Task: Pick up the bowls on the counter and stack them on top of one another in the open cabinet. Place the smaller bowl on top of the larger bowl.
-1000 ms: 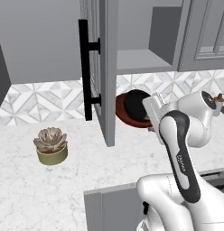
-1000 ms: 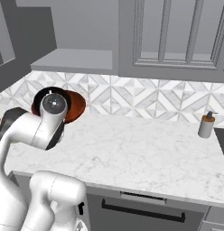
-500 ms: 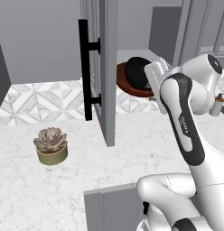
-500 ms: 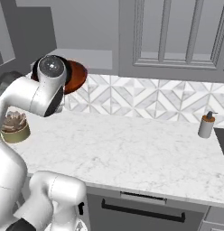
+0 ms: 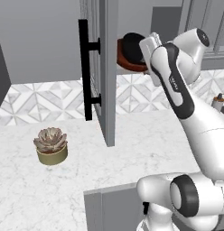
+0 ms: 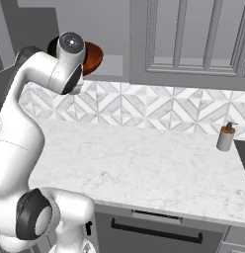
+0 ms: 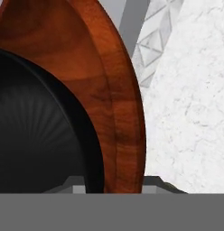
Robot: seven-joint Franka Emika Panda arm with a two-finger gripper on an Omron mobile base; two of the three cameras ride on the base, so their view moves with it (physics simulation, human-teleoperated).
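Aloft at cabinet height, the tool (image 5: 147,47) carries both bowls together: the black bowl (image 5: 133,48) sits nested in the brown bowl (image 5: 124,63), and the pair hangs tilted on edge, well above the bench (image 5: 86,176). From the left base camera the bowls lie just left of the tool, at the opening of the cabinet (image 5: 105,67), beside its swung-out glass door with the black bar handle (image 5: 85,74). From the right base camera the brown bowl (image 6: 92,55) shows as a reddish edge behind the arm's wrist, in front of the grey shelf (image 6: 112,66). The hand camera looks closely along the bowls: the black bowl (image 7: 39,131) fills the left, and the brown rim (image 7: 120,99) curves past it on the right, over the white marble bench (image 7: 195,99). Fingertips show at the bottom of the hand view, where the tool pinches the rim.

On the bench stand a potted succulent (image 5: 51,144) at left and a soap dispenser (image 6: 225,137) at right. A diamond-patterned tile backsplash (image 6: 159,106) runs behind, beneath a panelled grey cabinet (image 6: 193,39).
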